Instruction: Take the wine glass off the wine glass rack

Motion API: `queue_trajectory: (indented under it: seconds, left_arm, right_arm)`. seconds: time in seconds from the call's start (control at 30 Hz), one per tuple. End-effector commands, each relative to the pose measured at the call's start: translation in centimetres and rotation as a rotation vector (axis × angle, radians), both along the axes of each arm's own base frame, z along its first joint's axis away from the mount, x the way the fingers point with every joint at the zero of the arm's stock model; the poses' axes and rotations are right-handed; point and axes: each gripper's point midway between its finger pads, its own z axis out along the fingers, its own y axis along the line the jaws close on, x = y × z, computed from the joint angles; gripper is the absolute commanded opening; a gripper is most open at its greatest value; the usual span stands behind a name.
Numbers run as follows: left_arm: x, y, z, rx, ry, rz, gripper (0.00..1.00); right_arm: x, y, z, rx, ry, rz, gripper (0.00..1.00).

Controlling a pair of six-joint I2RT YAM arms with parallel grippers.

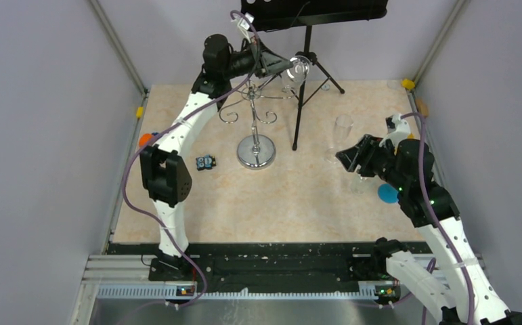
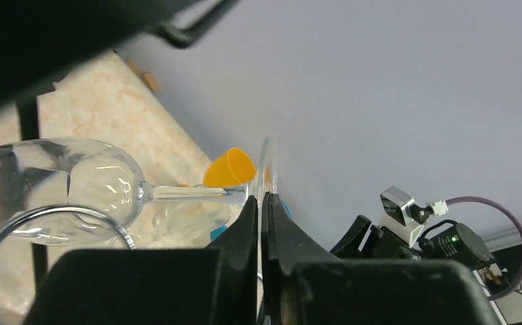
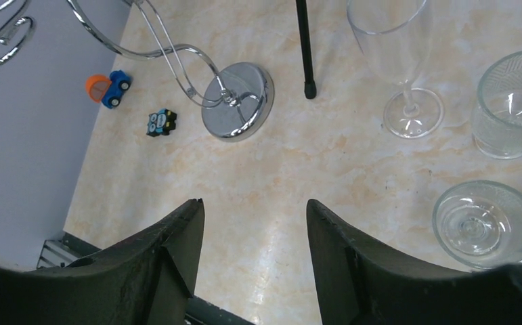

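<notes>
The chrome wine glass rack [image 1: 255, 108] stands on its round base [image 1: 256, 152] at the table's middle back. It also shows in the right wrist view [image 3: 236, 101]. My left gripper [image 1: 279, 68] reaches over the rack's upper right arms. It is shut on the thin foot [image 2: 265, 172] of a clear wine glass [image 1: 300, 68], which hangs upside down. The bowl [image 2: 61, 183] points away from the fingers [image 2: 244, 223]. A chrome curl [image 2: 48, 215] shows just under the bowl; I cannot tell if they touch. My right gripper [image 3: 252, 206] is open and empty above the table, also seen from the top [image 1: 353, 160].
A black tripod stand [image 1: 303, 88] rises just right of the rack. A tall flute [image 3: 400, 61] and two glass bowls [image 3: 512, 105] [image 3: 485, 220] stand at the right. A toy car [image 3: 109, 88], a small blue-black toy [image 1: 206, 162] and an orange cup [image 2: 229, 169] lie about.
</notes>
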Motion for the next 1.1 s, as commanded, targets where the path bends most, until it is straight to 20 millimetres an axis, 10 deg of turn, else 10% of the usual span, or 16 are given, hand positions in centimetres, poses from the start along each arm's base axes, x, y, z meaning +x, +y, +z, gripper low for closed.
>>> queue_trajectory:
  seconds: [0.0, 0.37, 0.77, 1.07]
  left_arm:
    - [-3.6, -0.6, 5.2, -0.077, -0.113, -0.059, 0.00]
    - [-11.2, -1.9, 9.7, -0.228, 0.055, -0.144, 0.00]
    - [-17.5, -0.1, 10.4, -0.448, 0.288, -0.211, 0.00]
    - [-23.4, 0.2, 8.1, -0.408, 0.363, -0.252, 0.00]
  right_arm:
    - [-0.2, 0.1, 2.9, 0.043, -0.116, 0.011, 0.59]
    - [-1.2, 0.9, 8.2, 0.162, -0.330, 0.059, 0.59]
    - [-3.0, 1.5, 13.0, 0.166, -0.542, 0.147, 0.63]
    - [-6.0, 7.6, 15.1, 0.042, -0.720, 0.704, 0.67]
